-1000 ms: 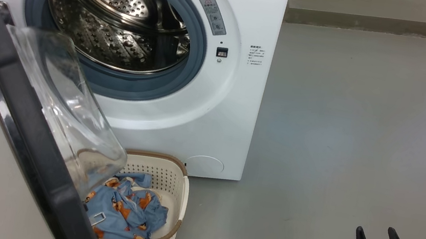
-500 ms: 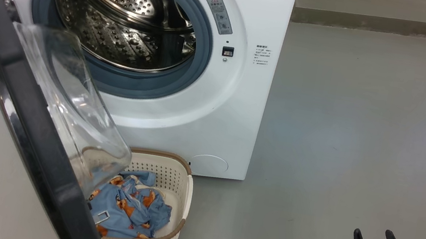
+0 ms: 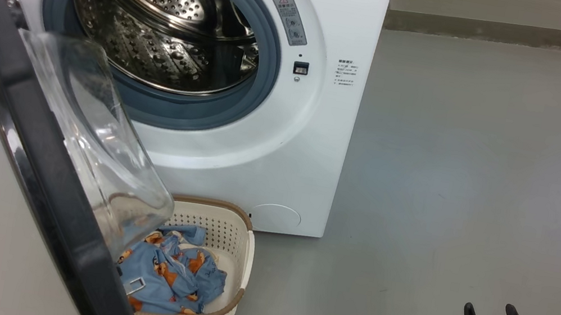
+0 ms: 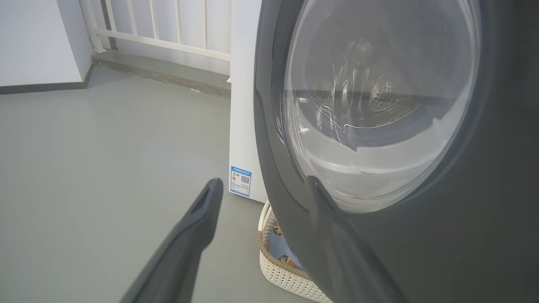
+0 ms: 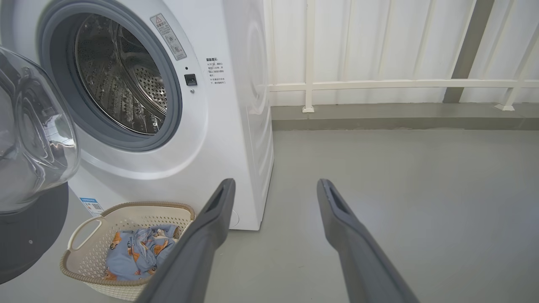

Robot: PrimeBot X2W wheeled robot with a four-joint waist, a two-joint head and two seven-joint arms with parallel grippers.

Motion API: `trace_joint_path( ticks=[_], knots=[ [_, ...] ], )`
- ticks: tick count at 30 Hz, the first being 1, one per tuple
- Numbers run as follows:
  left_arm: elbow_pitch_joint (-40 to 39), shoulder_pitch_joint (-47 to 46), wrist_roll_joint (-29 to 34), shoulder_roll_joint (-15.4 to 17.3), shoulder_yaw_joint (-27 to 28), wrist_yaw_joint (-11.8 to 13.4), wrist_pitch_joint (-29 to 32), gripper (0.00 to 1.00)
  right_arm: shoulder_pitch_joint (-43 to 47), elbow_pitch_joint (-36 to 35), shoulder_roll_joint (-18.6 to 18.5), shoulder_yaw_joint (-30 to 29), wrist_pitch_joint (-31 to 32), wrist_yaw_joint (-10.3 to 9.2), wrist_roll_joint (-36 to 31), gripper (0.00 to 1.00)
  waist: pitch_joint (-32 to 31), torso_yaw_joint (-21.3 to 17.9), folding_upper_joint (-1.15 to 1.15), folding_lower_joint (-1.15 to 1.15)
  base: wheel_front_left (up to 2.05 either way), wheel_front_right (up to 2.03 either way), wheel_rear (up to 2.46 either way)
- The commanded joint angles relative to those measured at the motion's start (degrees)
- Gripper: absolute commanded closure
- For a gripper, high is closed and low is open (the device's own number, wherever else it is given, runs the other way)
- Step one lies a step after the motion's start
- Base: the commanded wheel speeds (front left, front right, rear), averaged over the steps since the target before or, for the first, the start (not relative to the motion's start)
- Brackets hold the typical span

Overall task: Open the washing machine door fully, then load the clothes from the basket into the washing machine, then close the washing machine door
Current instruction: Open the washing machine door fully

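Note:
The white washing machine point(image 3: 289, 142) stands with its steel drum point(image 3: 165, 30) exposed. The washing machine door point(image 3: 43, 180), a black ring around a clear glass dome, hangs open on the left and partly covers the basket point(image 3: 231, 229) on the floor. The clothes point(image 3: 169, 276), light blue with orange-brown faces, lie in the basket. My right gripper point(image 3: 490, 309) hovers open and empty over the floor at the lower right, far from the basket point(image 5: 147, 205). My left gripper point(image 4: 261, 185) is open close to the door's outer face point(image 4: 484, 189), one finger in front of the black ring.
Grey floor point(image 3: 485, 157) spreads to the right of the machine. A low kerb point(image 5: 400, 120) and a white railing point(image 5: 379, 84) run along the back. A blue label sticker point(image 4: 240, 181) marks the machine's side.
The head camera shifted slightly, so the machine sits a little further right in view. My right gripper has sunk a bit lower in that view. Door, basket and clothes are unmoved.

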Motion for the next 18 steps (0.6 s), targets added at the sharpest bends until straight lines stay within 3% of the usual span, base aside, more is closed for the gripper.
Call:
trace_joint_path(
  ticks=[1, 2, 3, 4, 13, 18],
  knots=[
    [-1.04, -1.28, 0.19, 0.72, 1.46, 0.12, -0.37, 0.08, -1.22, -1.16, -0.39, 1.40, -0.69, 0.10, -0.08, 0.00, 0.04, -0.02, 0.00, 0.00, 0.00, 0.00, 0.00],
    [-0.95, -1.32, -0.06, 0.72, 1.42, 0.04, -0.37, 0.83, -1.22, -1.17, -0.37, 1.41, -0.69, 0.10, -0.07, 0.00, 0.05, -0.01, 0.00, 0.00, 0.00, 0.00, 0.00],
    [-0.95, -1.32, -0.06, 0.72, 1.42, 0.04, -0.37, 0.83, -1.22, -1.17, -0.37, 1.41, -0.69, 0.10, -0.07, 0.00, 0.05, -0.01, 0.00, 0.00, 0.00, 0.00, 0.00],
    [-0.90, -1.35, -0.31, 0.72, 1.47, -0.03, -0.37, 1.00, -1.21, -1.20, -0.33, 1.39, -0.69, 0.10, -0.08, 0.00, 0.05, 0.00, 0.00, 0.00, 0.00, 0.00, 0.00],
    [-0.73, -1.59, -1.18, 0.72, 2.97, 0.50, -0.37, 1.00, -1.04, -1.53, -0.16, 1.14, -0.69, 0.10, -0.13, 0.00, 0.10, 0.38, 0.00, 0.00, 0.00, 0.00, 0.00],
    [-4.29, -2.40, -2.17, 0.72, 5.37, 2.49, -0.37, 1.00, -1.03, -1.64, -0.12, 1.13, -0.69, 0.10, -0.11, 0.00, 0.19, 0.73, 0.00, 0.00, 0.00, 0.00, 0.00]
  ],
)
